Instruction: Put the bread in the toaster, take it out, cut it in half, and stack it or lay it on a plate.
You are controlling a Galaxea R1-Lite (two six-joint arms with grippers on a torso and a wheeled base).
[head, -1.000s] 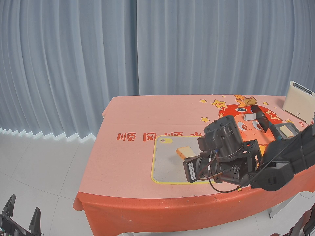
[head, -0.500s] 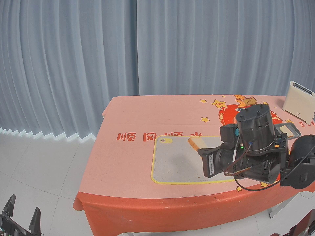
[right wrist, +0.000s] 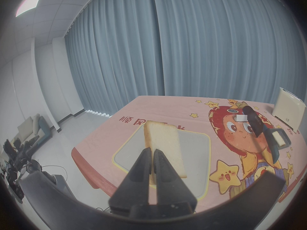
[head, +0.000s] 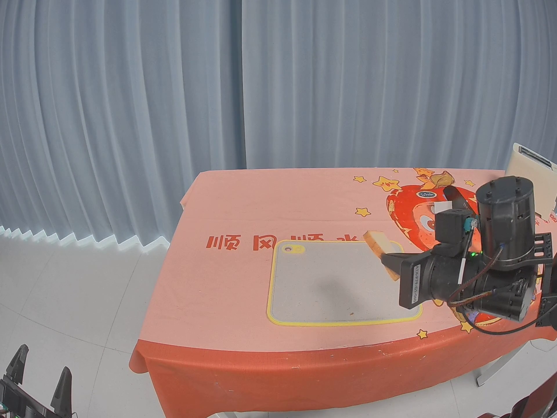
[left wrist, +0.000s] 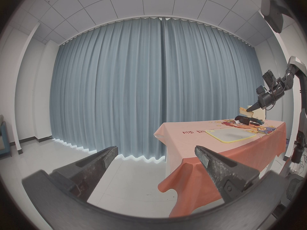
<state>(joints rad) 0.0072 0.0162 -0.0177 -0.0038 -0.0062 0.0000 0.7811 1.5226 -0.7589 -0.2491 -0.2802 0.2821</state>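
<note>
A slice of bread (head: pixel 377 241) hangs in the air over the right edge of the grey, yellow-rimmed cutting board (head: pixel 325 288), and my right gripper (head: pixel 390 261) is shut on it. In the right wrist view the bread (right wrist: pixel 164 142) stands tilted above my shut gripper (right wrist: pixel 152 151), with the board (right wrist: pixel 196 146) below. The white toaster (head: pixel 529 176) stands at the table's far right corner, also in the right wrist view (right wrist: pixel 287 108). My left gripper (left wrist: pixel 155 150) is open and holds nothing, low beside the table, at the head view's bottom left (head: pixel 39 373).
A black knife (head: pixel 457 197) lies on the orange tablecloth (head: pixel 232 274) right of the board. Beside the knife (right wrist: pixel 252 118) sits a small dark tray (right wrist: pixel 279 138) with a pale piece on it. Curtains hang behind the table.
My right gripper has lifted the bread off the cutting board and carried it up and to the right. The left gripper has not moved.
</note>
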